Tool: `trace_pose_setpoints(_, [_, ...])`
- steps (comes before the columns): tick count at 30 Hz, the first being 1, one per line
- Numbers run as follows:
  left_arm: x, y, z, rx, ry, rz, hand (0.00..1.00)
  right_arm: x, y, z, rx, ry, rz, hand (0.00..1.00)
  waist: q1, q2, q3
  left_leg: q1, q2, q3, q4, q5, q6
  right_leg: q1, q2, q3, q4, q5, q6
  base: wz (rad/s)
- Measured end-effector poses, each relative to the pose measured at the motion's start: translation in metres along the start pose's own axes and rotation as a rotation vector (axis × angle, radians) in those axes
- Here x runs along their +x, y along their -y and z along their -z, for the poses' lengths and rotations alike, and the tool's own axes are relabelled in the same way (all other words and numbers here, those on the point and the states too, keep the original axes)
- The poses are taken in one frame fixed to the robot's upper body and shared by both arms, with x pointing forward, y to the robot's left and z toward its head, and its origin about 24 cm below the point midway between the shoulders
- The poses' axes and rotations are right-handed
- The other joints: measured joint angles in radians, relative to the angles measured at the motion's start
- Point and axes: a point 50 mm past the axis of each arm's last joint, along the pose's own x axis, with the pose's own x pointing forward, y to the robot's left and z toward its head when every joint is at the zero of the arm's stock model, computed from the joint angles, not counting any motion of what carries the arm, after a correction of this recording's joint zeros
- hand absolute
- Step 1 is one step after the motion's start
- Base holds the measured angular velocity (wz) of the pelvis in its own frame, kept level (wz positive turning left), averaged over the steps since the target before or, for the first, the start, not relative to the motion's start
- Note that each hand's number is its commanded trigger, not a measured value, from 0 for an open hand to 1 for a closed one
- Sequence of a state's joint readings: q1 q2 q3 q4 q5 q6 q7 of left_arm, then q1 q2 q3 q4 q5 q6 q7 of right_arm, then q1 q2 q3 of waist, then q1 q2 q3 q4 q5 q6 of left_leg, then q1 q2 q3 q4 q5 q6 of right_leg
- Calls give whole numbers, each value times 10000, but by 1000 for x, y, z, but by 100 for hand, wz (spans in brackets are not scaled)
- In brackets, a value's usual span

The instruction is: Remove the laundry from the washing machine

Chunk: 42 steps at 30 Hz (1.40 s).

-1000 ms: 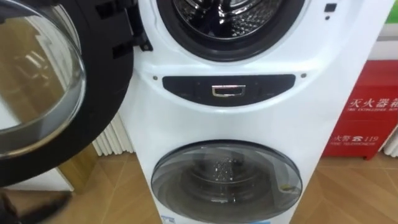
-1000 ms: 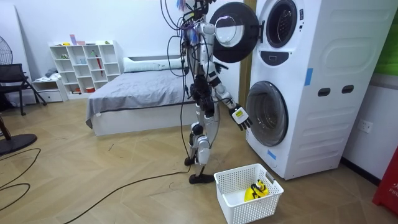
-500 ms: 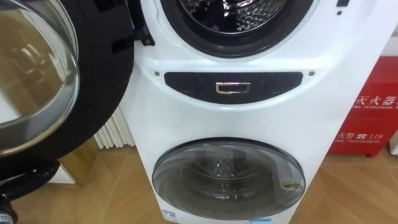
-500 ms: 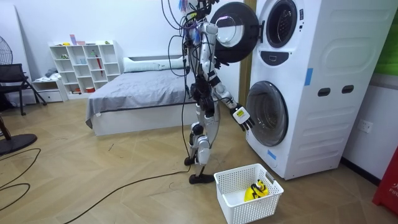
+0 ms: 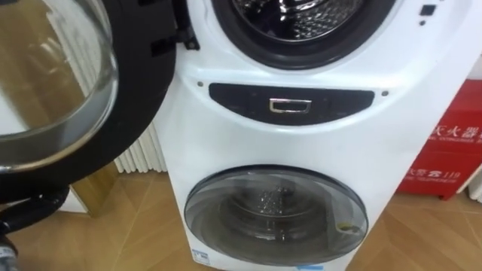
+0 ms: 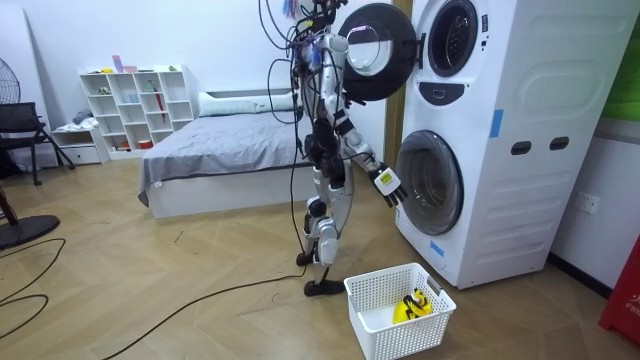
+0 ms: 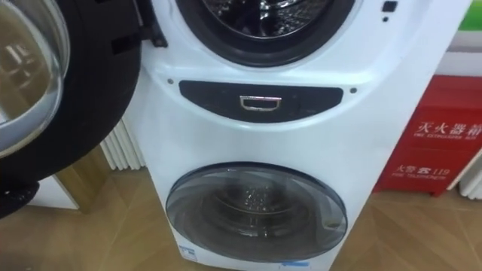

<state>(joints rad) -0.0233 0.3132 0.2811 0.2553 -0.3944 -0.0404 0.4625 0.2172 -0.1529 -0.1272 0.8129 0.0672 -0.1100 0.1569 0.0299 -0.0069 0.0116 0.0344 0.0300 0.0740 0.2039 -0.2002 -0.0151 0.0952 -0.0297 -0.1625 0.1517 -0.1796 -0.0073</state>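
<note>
Since half a second ago my right hand (image 6: 386, 184), fingers loose and holding nothing, came up a touch by the lower door (image 6: 432, 182) of the washing machine (image 6: 500, 130), yellow item (image 6: 411, 306) sitting in the basket (image 6: 370, 322) on the floor.

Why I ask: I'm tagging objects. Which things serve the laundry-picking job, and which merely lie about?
For the job: upper washing machine drum, open door, white laundry basket.
Lying about: lower washer's closed door, bed, white shelf unit, red cabinet.
</note>
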Motion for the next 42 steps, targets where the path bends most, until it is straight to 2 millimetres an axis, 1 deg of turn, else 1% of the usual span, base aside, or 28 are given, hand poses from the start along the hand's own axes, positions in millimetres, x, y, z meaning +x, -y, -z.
trace_pose_setpoints(1, [-3,0,0,85,64,27,0,0,-2,0,-52,-10,-68,0,-12,-19,-9,-36,-6,-38,11,0,0,-10,-3,-29,-2,0,0,20])
trace_pose_setpoints(2, [-10,2,-1,127,195,224,0,0,-5,2,-159,-98,-226,0,-24,-79,-23,-135,-24,-128,37,1,2,-79,-17,-67,10,0,0,27])
trace_pose_setpoints(4, [-27,11,0,221,403,559,0,1,-12,5,-226,-265,-553,0,-5,-130,-5,-306,-70,-306,177,1,4,-132,-54,-55,-5,9,15,35])
trace_pose_setpoints(7, [-42,14,2,644,571,885,0,4,-21,6,-510,-449,-975,0,-6,-146,8,-348,-93,-448,202,-7,19,-93,-60,-87,-7,11,18,26])
trace_pose_setpoints(9, [-50,24,4,1182,810,1381,0,8,-26,7,-560,-661,-1261,0,-18,-140,28,-581,-158,-798,368,1,36,-95,-72,-34,-8,12,20,45])
trace_pose_setpoints(10, [-52,26,5,1297,866,1486,0,9,-27,6,-601,-688,-1335,0,-17,-142,33,-609,-167,-840,373,14,57,-95,-77,-11,-10,12,20,39])
trace_pose_setpoints(13, [-70,30,8,1391,874,1918,0,14,-34,-2,-668,-437,-1798,0,-20,-138,57,-693,-236,-961,370,55,118,-100,-124,-93,-23,8,27,17])
trace_pose_setpoints(16, [-81,31,12,2004,1055,2287,0,16,-37,-2,-545,-516,-2023,0,-17,-126,69,-747,-299,-1020,370,100,168,-112,-189,-116,-13,-10,62,13])
trace_pose_setpoints(17, [-85,34,14,2108,1055,2500,0,16,-38,-1,-423,-555,-2102,0,-16,-123,77,-757,-348,-1070,358,141,192,-107,-215,-114,-9,-6,71,13])
trace_pose_setpoints(21, [-92,41,18,2138,934,2890,0,15,-40,0,-191,-527,-2249,0,-18,-115,90,-755,-438,-1052,339,255,271,-94,-303,-130,-10,49,172,2])
trace_pose_setpoints(23, [-95,41,20,2394,1049,3003,0,16,-40,-1,-73,-476,-2226,0,-18,-123,109,-742,-456,-987,333,295,301,-93,-323,-24,-14,87,235,-8])
trace_pose_setpoints(24, [-98,40,22,2624,1166,3085,0,16,-40,-2,-22,-393,-2211,0,-21,-130,121,-732,-460,-926,338,305,316,-93,-339,-5,-18,102,261,-11])
trace_pose_setpoints(26, [-103,41,23,2804,1333,3303,0,15,-39,-2,80,-277,-2171,0,-27,-135,172,-742,-476,-915,338,325,334,-88,-354,9,-15,122,295,-4])
trace_pose_setpoints(28, [-108,43,26,2973,1432,3539,0,15,-39,-1,120,-274,-2137,0,-27,-147,176,-740,-491,-916,336,347,343,-88,-365,14,-13,133,313,0])
trace_pose_setpoints(29, [-112,43,28,3069,1488,3704,0,15,-38,2,122,-366,-2105,0,-27,-136,185,-732,-505,-921,320,374,349,-94,-368,65,-49,126,330,0])
trace_pose_setpoints(31, [-118,43,30,3294,1665,3943,0,14,-37,6,153,-573,-2041,0,-29,-164,176,-687,-526,-911,304,444,354,-91,-369,172,-97,112,373,-2])
trace_pose_setpoints(33, [-125,44,34,3453,1727,4240,0,13,-36,11,173,-770,-1967,0,-29,-162,189,-603,-532,-845,180,510,360,-93,-375,261,-123,133,396,-9])
trace_pose_setpoints(36, [-132,49,37,3449,1626,4696,0,12,-35,12,151,-809,-1891,0,-27,-118,216,-597,-523,-791,175,513,363,-116,-371,316,-123,151,397,-7])
trace_pose_setpoints(38, [-135,52,39,3521,1590,5084,0,13,-37,11,11,-760,-1950,0,-26,-117,212,-597,-515,-751,151,515,365,-144,-368,360,-123,162,386,-6])
trace_pose_setpoints(41, [-145,58,42,3822,1647,5977,0,13,-41,11,-249,-781,-2077,0,-50,-133,173,-599,-528,-742,159,523,376,-141,-376,370,-123,167,384,0])
trace_pose_setpoints(42, [-150,62,43,3835,1645,6381,0,14,-45,9,-364,-748,-2188,0,-167,-143,160,-599,-534,-755,167,522,377,-127,-377,375,-126,168,382,6])
